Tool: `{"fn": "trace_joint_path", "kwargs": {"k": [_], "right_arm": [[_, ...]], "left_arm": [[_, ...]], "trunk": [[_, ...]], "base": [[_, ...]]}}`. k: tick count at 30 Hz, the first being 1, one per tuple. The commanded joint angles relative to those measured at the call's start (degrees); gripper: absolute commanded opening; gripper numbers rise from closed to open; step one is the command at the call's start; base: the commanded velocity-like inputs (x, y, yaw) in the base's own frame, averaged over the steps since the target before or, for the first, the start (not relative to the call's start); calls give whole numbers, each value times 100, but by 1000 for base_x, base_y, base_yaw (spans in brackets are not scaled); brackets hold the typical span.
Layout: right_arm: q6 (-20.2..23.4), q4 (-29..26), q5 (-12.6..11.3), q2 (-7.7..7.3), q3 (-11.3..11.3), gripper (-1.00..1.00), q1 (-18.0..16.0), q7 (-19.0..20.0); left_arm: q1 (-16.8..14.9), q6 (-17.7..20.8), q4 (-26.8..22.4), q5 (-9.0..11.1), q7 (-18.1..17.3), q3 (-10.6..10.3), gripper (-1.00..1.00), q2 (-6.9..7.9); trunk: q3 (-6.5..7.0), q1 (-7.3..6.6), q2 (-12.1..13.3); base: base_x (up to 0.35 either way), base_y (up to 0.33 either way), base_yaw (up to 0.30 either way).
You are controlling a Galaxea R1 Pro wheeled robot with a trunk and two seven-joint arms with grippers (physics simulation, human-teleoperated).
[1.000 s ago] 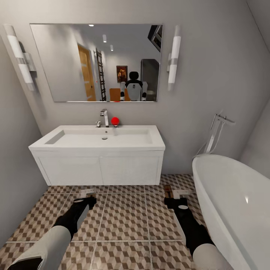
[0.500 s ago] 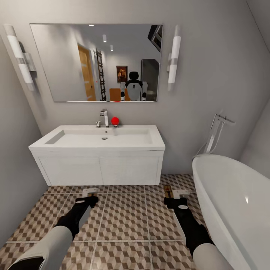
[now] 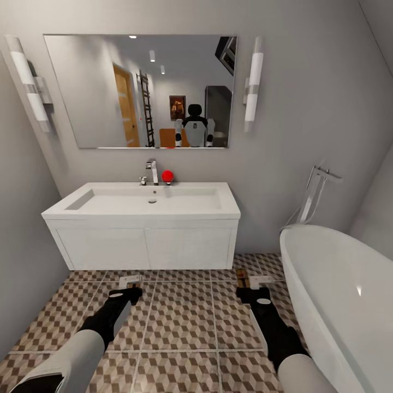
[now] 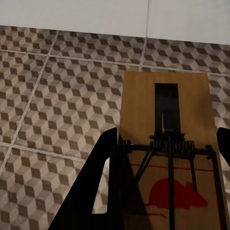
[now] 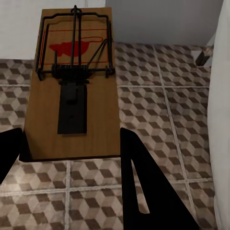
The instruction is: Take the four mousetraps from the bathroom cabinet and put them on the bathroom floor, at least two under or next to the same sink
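Low over bathroom floor (image 3: 180,322), left gripper (image 4: 163,158) clamping a mousetrap (image 4: 167,143), right gripper (image 5: 72,143) gripping another mousetrap (image 5: 72,96).

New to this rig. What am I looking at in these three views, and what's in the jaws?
It is a simulated two-armed wheeled robot in a bathroom. The wide picture comes from its head camera, looking down over both dark forearms toward the white bathroom sink, with a bathtub to the right. The robot itself shows in the mirror.

The other two pictures come from cameras on each wrist, looking along the jaws.

The left gripper has a wooden mousetrap between its jaws, low over the patterned bathroom floor. The right gripper has a second mousetrap between its jaws, which seem to grip the board's near end.
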Motion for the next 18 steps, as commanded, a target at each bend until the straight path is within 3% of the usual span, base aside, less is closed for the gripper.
{"fn": "trace_joint_path", "kwargs": {"k": [1, 18], "right_arm": [[34, -5, 43, 21, -18, -100, -2, 16], [26, 400, 43, 36, -20, -100, -2, 32]], "left_arm": [[2, 27, 36, -40, 11, 23, -100, -5], [6, 0, 244, -47, -10, 11, -100, -48]], "trunk": [[-6, 0, -3], [-25, 0, -3]], "base": [[0, 0, 0], [0, 0, 0]]}}
